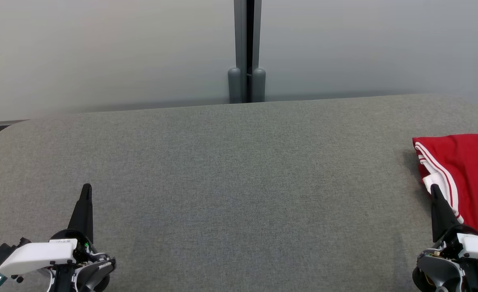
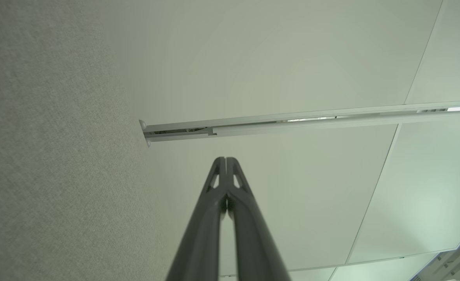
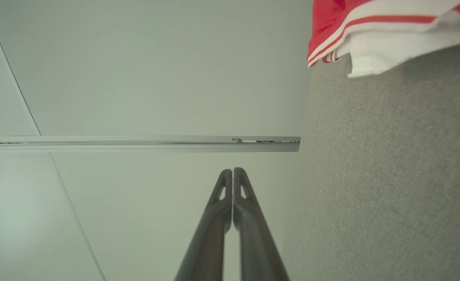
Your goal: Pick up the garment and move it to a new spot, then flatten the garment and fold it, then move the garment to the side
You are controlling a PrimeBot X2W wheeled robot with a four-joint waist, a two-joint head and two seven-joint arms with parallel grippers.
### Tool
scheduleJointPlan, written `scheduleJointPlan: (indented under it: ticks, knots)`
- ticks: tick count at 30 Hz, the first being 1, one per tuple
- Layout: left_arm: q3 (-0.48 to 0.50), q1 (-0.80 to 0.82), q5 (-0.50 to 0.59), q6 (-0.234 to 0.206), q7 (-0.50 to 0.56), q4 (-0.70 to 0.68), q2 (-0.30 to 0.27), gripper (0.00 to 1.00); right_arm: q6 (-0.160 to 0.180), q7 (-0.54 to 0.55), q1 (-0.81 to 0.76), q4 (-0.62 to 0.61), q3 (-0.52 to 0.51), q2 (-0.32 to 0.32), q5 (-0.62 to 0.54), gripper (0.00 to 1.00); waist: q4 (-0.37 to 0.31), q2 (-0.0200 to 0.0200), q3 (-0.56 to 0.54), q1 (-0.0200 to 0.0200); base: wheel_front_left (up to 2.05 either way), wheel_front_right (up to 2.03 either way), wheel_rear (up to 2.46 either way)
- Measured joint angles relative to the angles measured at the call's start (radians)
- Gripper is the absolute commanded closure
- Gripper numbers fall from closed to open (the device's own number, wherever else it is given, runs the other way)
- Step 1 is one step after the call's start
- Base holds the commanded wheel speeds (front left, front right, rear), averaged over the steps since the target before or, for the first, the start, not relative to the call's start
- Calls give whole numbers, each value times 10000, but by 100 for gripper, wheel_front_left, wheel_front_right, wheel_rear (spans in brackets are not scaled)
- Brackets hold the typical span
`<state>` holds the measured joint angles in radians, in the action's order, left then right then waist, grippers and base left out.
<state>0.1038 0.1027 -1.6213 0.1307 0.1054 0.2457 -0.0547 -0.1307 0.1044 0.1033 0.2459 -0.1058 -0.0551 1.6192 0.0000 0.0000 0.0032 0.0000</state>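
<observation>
The garment is red with white stripes and a white lining, lying folded at the right edge of the grey fabric table, partly cut off by the head view's border. In the right wrist view the garment sits at the top right. My right gripper is shut with nothing in it, its tip just in front of the garment's white corner. The same shut fingers show closed together. My left gripper is shut and empty at the lower left, its fingers pressed together.
Pale partition panels with a dark grey post stand behind the table's far edge. The table has rounded corners, and its broad grey surface stretches between my two grippers.
</observation>
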Motion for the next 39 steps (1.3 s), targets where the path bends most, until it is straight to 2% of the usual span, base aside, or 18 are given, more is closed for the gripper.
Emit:
scheduleJointPlan:
  ticks: [39]
  knots:
    - [54, 1, 6, 0, 46, 2, 29, 100, 0, 15, 2, 0, -40, 25, -13, 100, 0, 0, 0, 0, 0, 0, 0]
